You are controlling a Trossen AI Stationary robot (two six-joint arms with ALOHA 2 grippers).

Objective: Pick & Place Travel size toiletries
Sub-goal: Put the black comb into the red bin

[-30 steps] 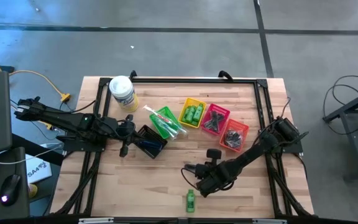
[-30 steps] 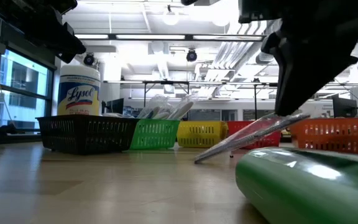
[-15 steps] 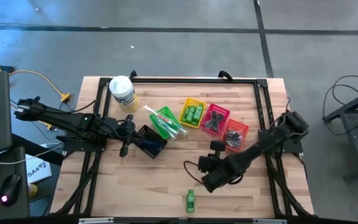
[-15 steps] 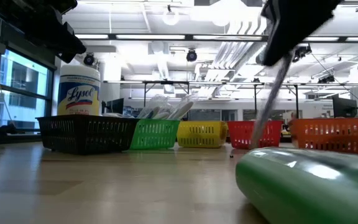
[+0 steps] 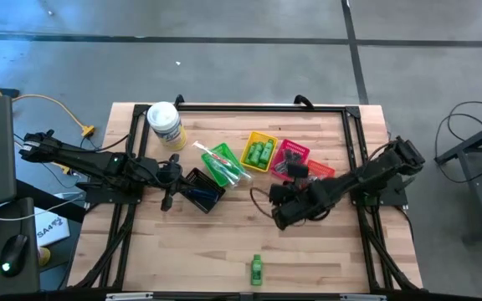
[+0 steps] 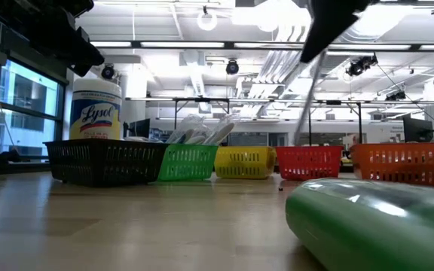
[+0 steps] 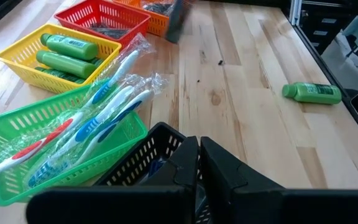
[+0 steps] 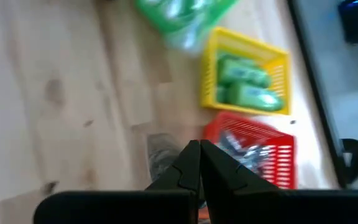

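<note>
Wooden table [image 5: 224, 242], five small baskets in a row, both arms over it.
Right gripper [image 5: 276, 201] raised beside the red basket [image 5: 292, 155], fingers closed on a thin clear-wrapped item [image 6: 307, 94] hanging tilted; what it is cannot be told. Left gripper [image 5: 174, 179] closed, empty, at the black basket [image 5: 201, 189]. Toothbrushes [image 7: 98, 118] lie in the green basket [image 7: 17, 134]; green bottles [image 7: 64, 53] in the yellow basket [image 7: 17, 59]; one green bottle [image 5: 257, 270] lies alone near the table's front edge.

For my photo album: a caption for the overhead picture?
Right gripper carries a thin item toward coloured baskets; one green bottle remains.
</note>
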